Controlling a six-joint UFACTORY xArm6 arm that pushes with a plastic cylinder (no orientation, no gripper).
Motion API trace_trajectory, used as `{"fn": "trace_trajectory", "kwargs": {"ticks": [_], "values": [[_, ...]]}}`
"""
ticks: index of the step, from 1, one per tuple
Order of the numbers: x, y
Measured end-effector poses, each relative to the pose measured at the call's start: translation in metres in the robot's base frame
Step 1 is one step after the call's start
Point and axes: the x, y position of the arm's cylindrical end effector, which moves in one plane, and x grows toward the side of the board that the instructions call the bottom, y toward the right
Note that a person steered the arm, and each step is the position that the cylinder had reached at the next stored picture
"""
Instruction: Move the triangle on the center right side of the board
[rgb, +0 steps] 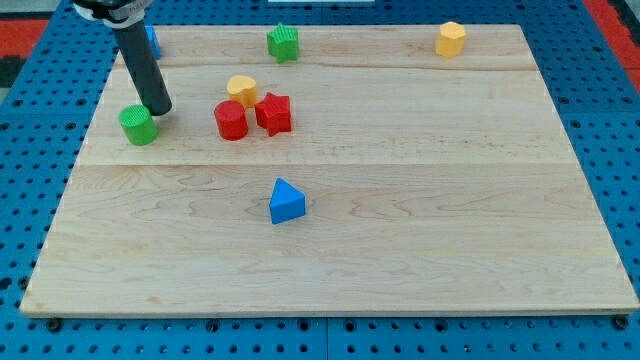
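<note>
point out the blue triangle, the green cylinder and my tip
blue triangle (287, 202), camera view, middle of its visible faces
green cylinder (137, 124), camera view, middle of its body
my tip (160, 110), camera view, rod's very end, beside the green cylinder

Bright, even overhead light; soft short shadows under the blocks; faint glare on the worktop (420, 200); focus sharp throughout.

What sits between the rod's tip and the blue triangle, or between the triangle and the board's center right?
Nothing visible blocks either stretch. My tip rests beside the green cylinder at the view's upper left; the red cylinder and red star lie just above the straight line to the blue triangle.
</note>
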Motion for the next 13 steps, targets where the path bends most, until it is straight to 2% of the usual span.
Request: {"fn": "trace_trajectory", "kwargs": {"ticks": [1,2,3,6,7,8,9,10,12,13], "values": [[-0.028,0.051],[-0.03,0.052],[-0.013,0.05],[0.064,0.035],[0.066,0.035],[0.124,0.014],[0.166,0.021],[0.168,0.033],[0.138,0.185],[0.137,0.226]]}}
